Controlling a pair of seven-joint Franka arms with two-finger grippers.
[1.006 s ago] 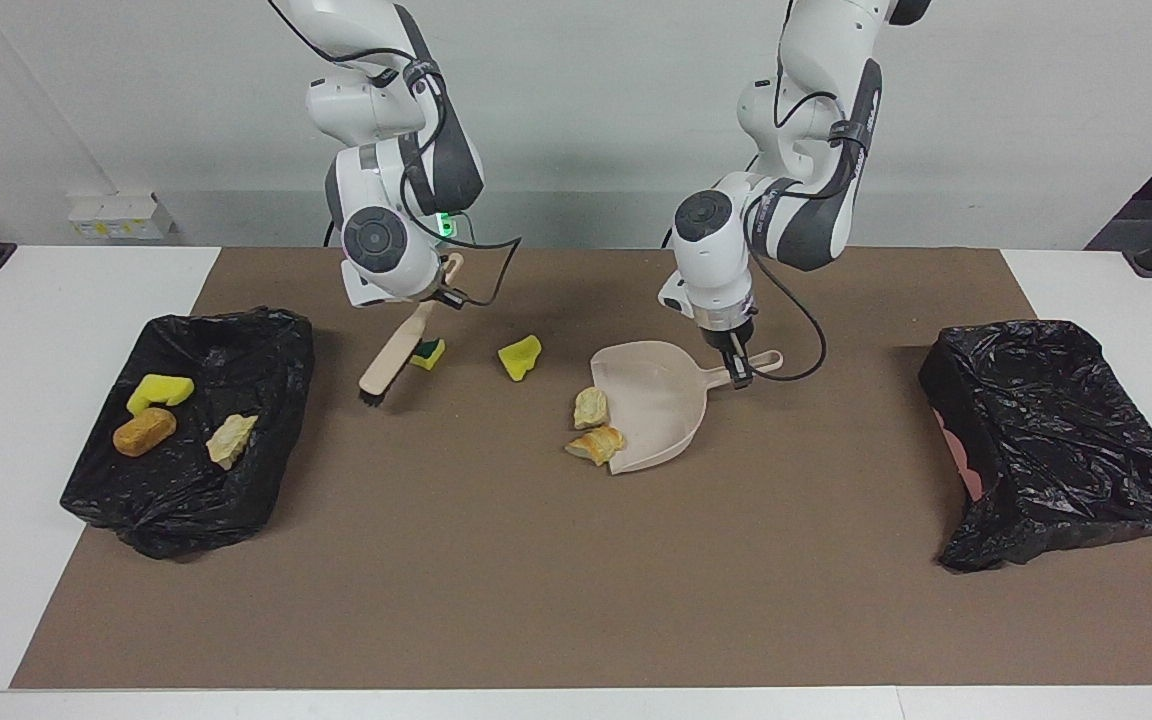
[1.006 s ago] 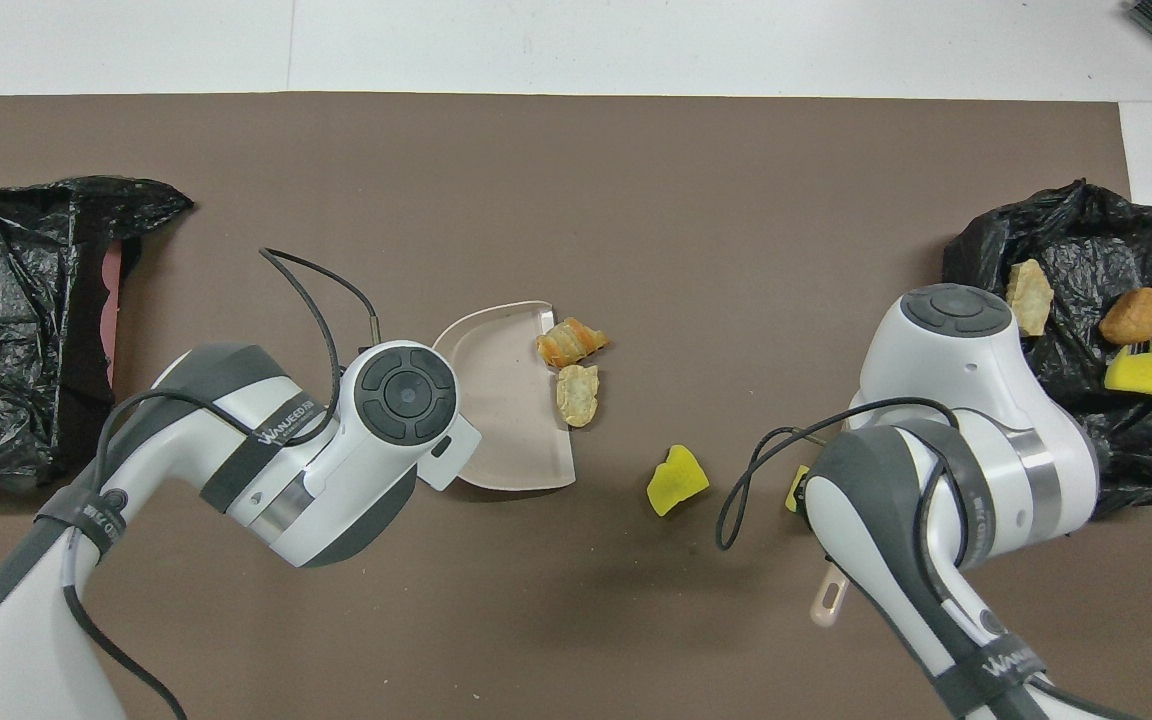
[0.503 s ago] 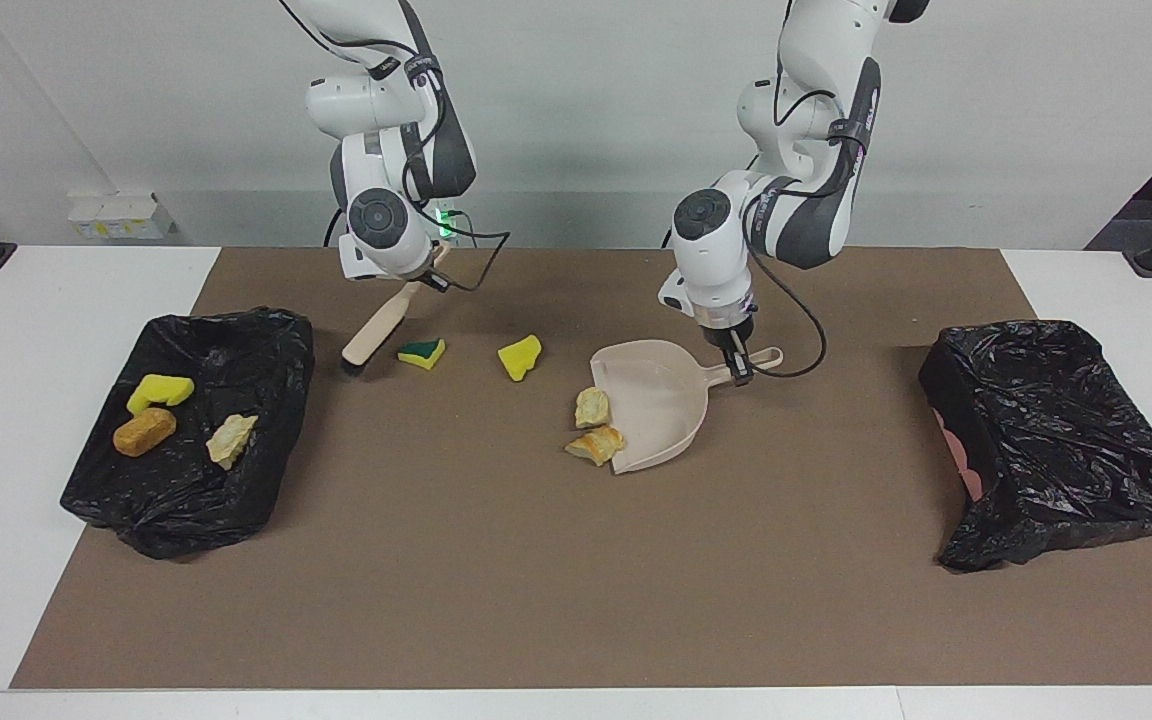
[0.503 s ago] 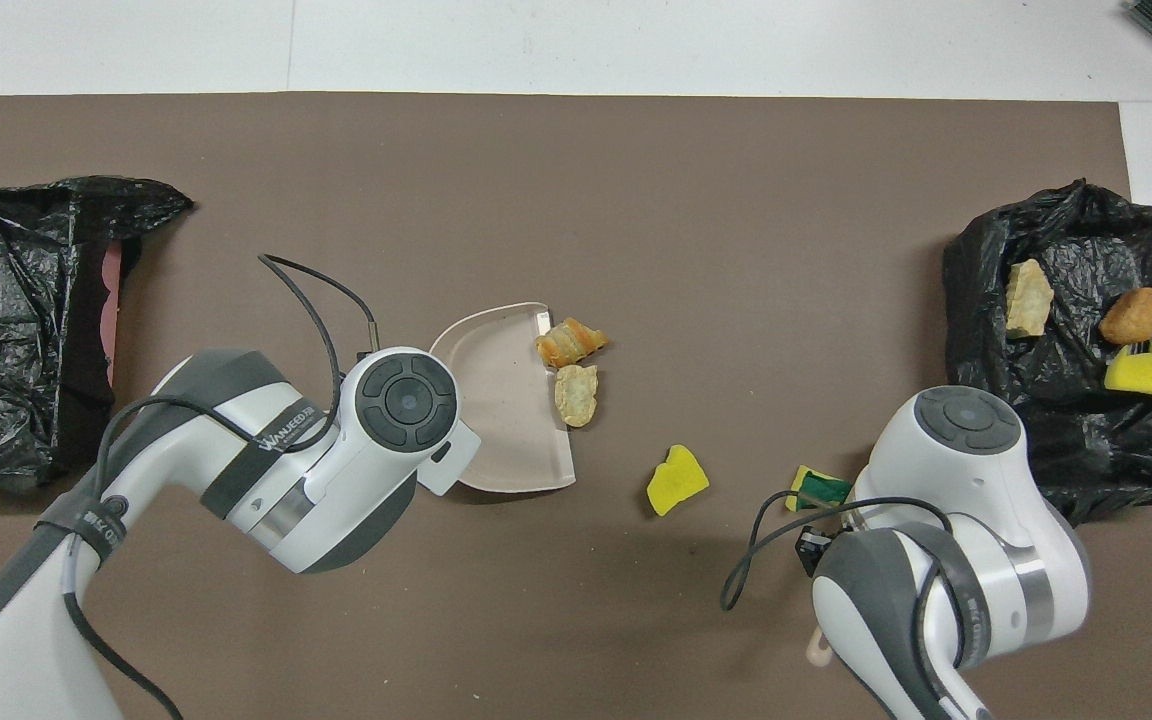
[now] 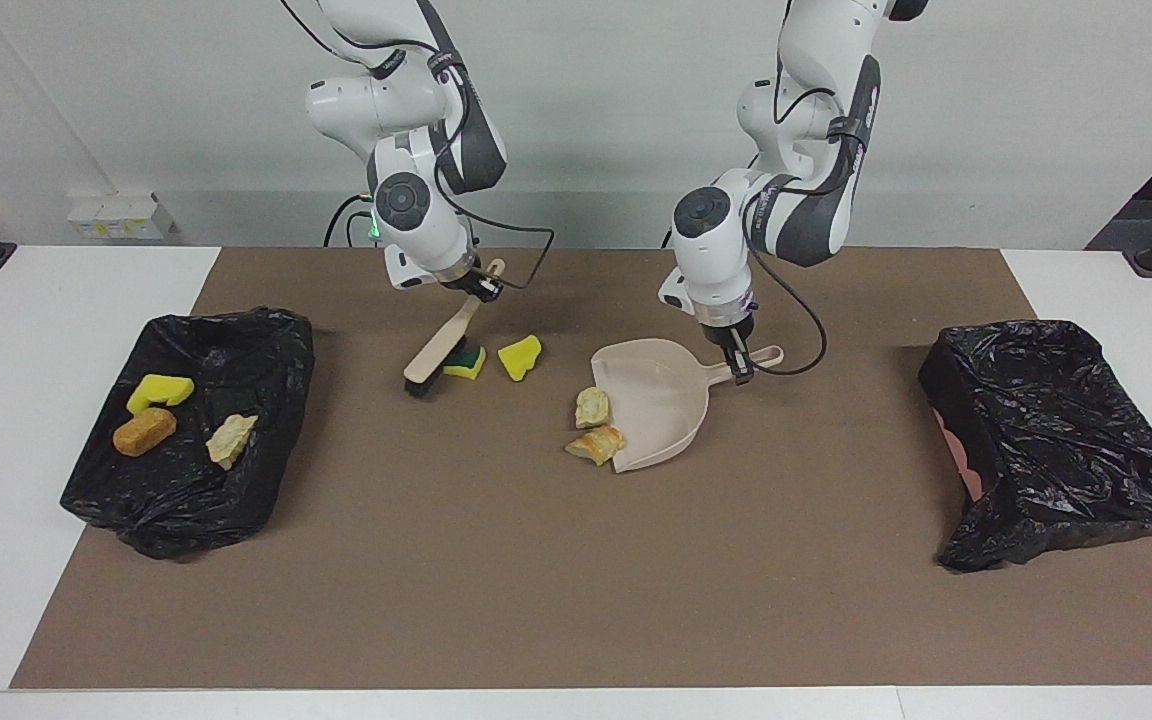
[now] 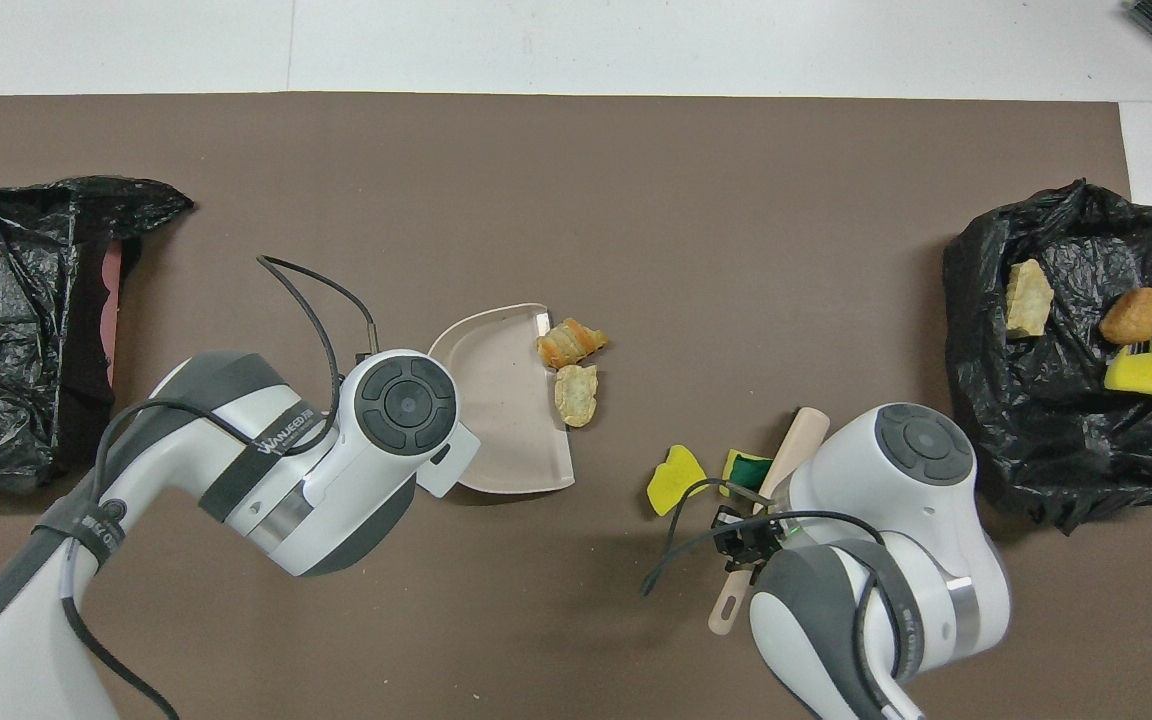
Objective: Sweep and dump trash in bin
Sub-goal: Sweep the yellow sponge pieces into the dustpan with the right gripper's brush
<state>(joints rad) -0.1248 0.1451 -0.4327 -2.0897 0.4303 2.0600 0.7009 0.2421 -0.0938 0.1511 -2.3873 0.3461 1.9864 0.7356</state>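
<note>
Brown mat (image 5: 536, 560) covers the counter, dustpan (image 5: 651, 400) at its middle. Left tool (image 5: 738, 372) pinches the dustpan handle. Right tool (image 5: 476, 285) pinches the brush (image 5: 441, 345), bristles down against the green-topped sponge bit (image 5: 466, 362), probably touching. Yellow sponge bit (image 5: 520, 357) lies between that and the dustpan. Pale lump (image 5: 591, 406) and striped chunk (image 5: 595, 444) sit at the dustpan's mouth. Three scraps (image 5: 171, 420) lie in the black-lined bin (image 5: 236, 500) toward the right arm's end; second bin (image 5: 1056, 450) toward the left arm's end.

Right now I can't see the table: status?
Right gripper shut on brush; left gripper shut on dustpan. Green-topped sponge against bristles. Nothing blocking.
</note>
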